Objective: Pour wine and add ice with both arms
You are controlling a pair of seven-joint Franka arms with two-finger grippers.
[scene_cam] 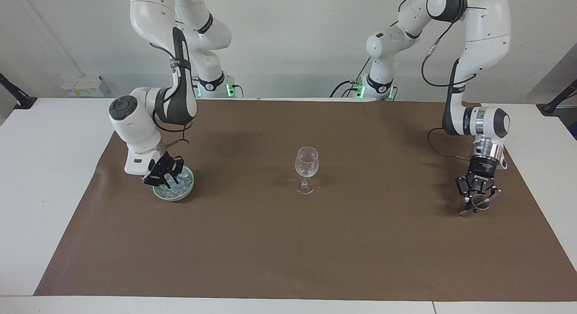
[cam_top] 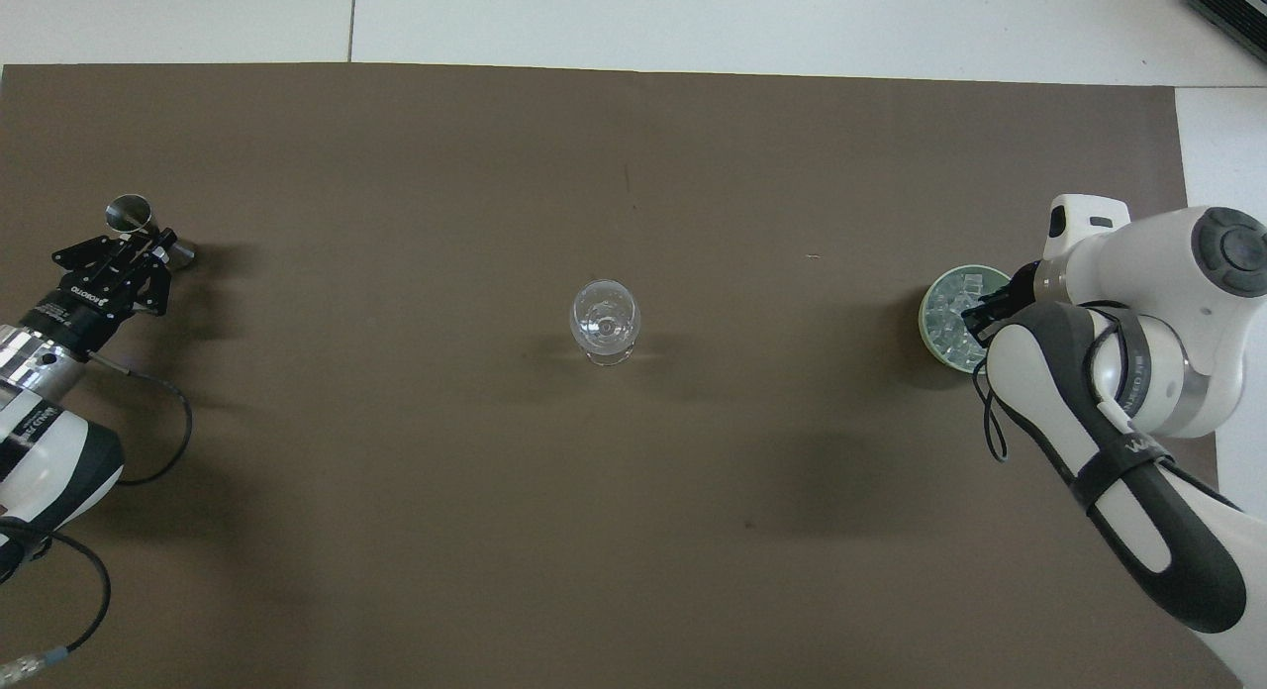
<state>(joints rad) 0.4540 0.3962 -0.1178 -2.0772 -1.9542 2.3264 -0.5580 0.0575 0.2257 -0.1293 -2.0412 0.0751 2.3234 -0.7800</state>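
Observation:
A clear wine glass [scene_cam: 306, 163] [cam_top: 605, 321] stands upright mid-mat. The ice [scene_cam: 179, 187] [cam_top: 950, 295] lies piled in a pale green bowl [scene_cam: 185, 193] [cam_top: 926, 318] toward the right arm's end. My right gripper [scene_cam: 165, 182] [cam_top: 975, 318] is shut, its tips down among the chunks; whether a chunk is caught I cannot tell. At the left arm's end my left gripper [scene_cam: 477, 201] [cam_top: 150, 246] is shut on a small steel jigger [scene_cam: 480, 205] [cam_top: 130, 212], held tilted low over the mat. Wine is out of view.
A brown mat [scene_cam: 288, 251] [cam_top: 614, 531] covers most of the white table [scene_cam: 40, 178]. The left arm's cable [cam_top: 158, 442] loops over the mat by its wrist. The right arm's elbow [cam_top: 1138, 442] hangs over the mat beside the bowl.

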